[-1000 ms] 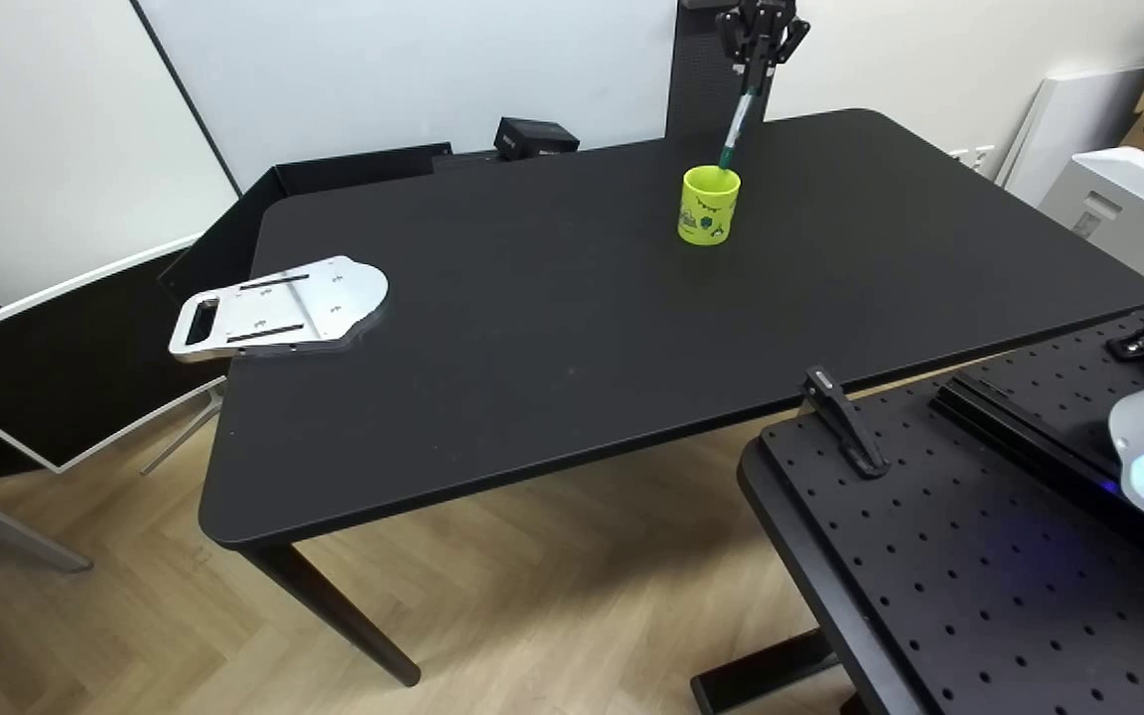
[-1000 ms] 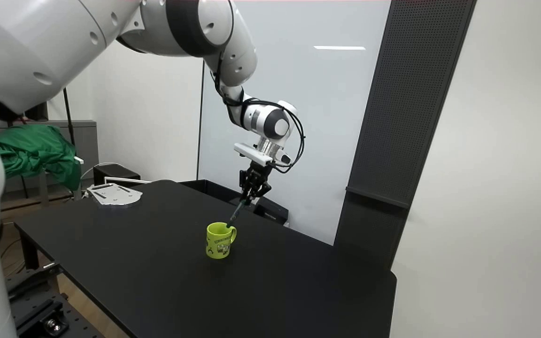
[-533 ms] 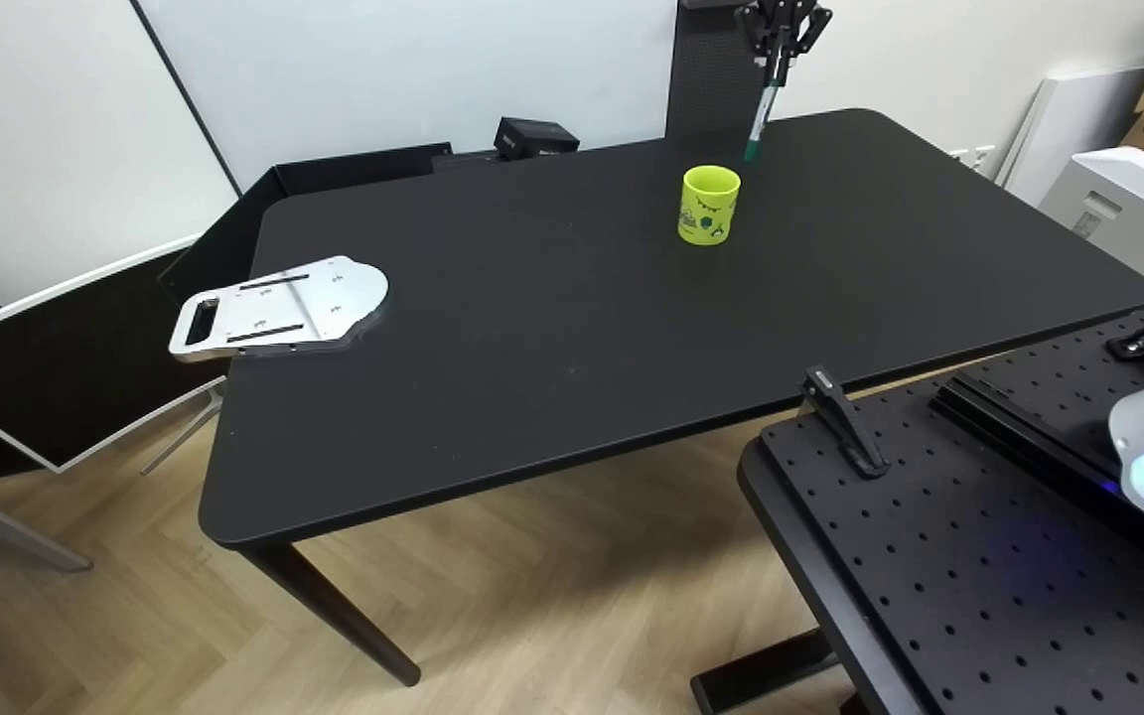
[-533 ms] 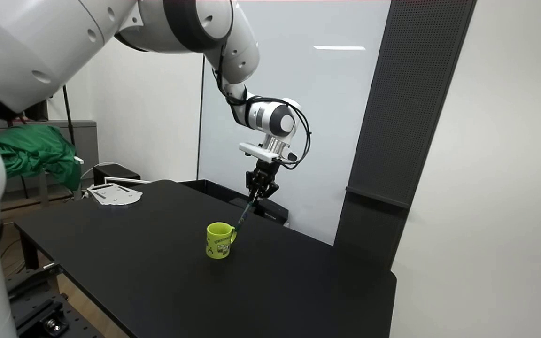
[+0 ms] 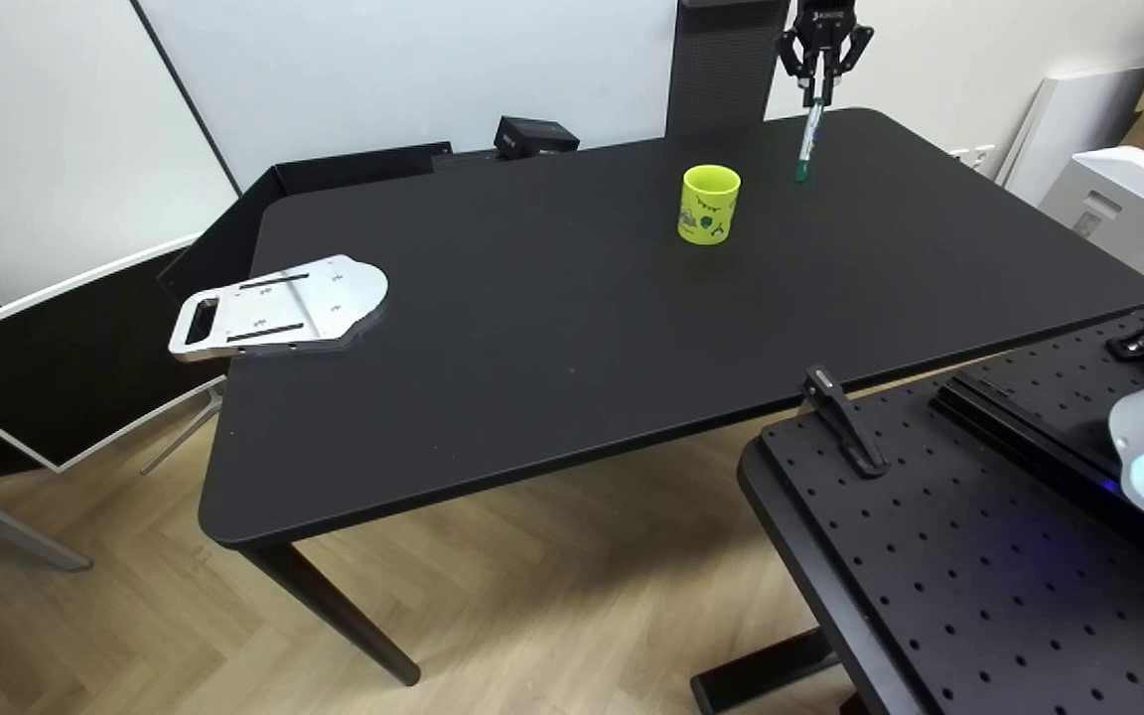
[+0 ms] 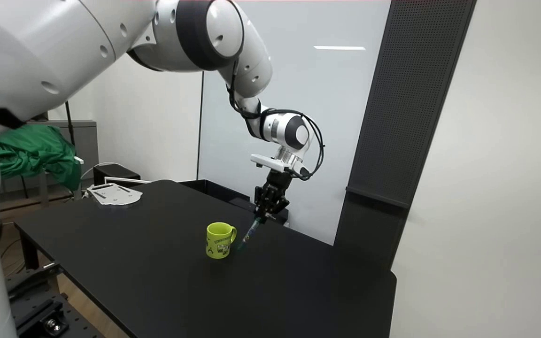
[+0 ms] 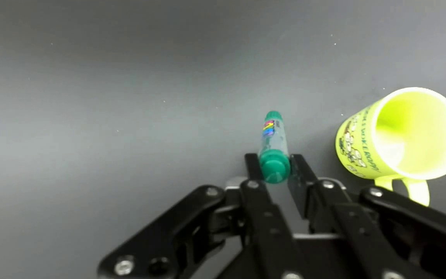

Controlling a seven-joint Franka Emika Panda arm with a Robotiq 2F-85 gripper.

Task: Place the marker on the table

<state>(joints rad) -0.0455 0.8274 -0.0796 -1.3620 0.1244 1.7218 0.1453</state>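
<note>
The marker is a pale stick with green ends. It shows in both exterior views (image 5: 809, 146) (image 6: 250, 232) and in the wrist view (image 7: 274, 137). My gripper (image 7: 273, 164) is shut on its upper green end; the gripper also shows in both exterior views (image 5: 818, 97) (image 6: 262, 217). The marker points down, slightly tilted, beside the lime-green cup. Its lower end is still well above the black table (image 5: 532, 308), which also shows in an exterior view (image 6: 158, 272) and the wrist view (image 7: 130, 97).
The lime-green cup (image 5: 705, 211) stands upright on the table, its handle towards the marker side in an exterior view (image 6: 218, 241); in the wrist view it (image 7: 362, 143) is right of the jaws. A white panel (image 5: 284, 303) overhangs a table edge. A perforated board (image 5: 979, 556) adjoins the table.
The gripper, with the marker held, has moved away from the cup, rightward in both exterior views, and then lower. The marker's lower end was behind the cup's rim and is now beside the cup.
</note>
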